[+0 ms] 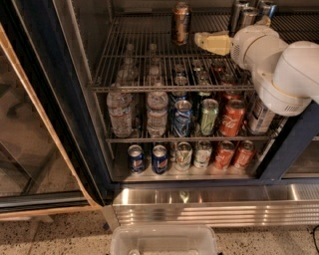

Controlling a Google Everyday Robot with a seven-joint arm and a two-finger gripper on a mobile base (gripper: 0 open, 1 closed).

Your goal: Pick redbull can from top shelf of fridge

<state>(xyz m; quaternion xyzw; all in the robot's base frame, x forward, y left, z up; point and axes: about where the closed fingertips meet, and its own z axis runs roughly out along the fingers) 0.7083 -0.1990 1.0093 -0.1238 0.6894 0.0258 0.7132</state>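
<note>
The fridge (50, 99) stands open with its dark blue frame around me. Its top shelf (134, 55) is a grey wire rack. The slim silver-and-blue redbull cans (239, 15) stand at the shelf's back right, partly hidden behind my white arm (284, 69). A wider brown-gold can (180, 22) stands at the back centre. My gripper (212, 42) is cream-coloured and points left just above the top shelf. It lies in front of and to the left of the redbull cans, right of the brown-gold can, and holds nothing that I can see.
Lower racks hold water bottles (119, 112) and soda cans (232, 117); more cans (159, 158) stand on the bottom rack. The glass door (30, 129) is swung open at left. A ribbed steel base panel (199, 206) and a clear plastic bin (164, 241) lie below.
</note>
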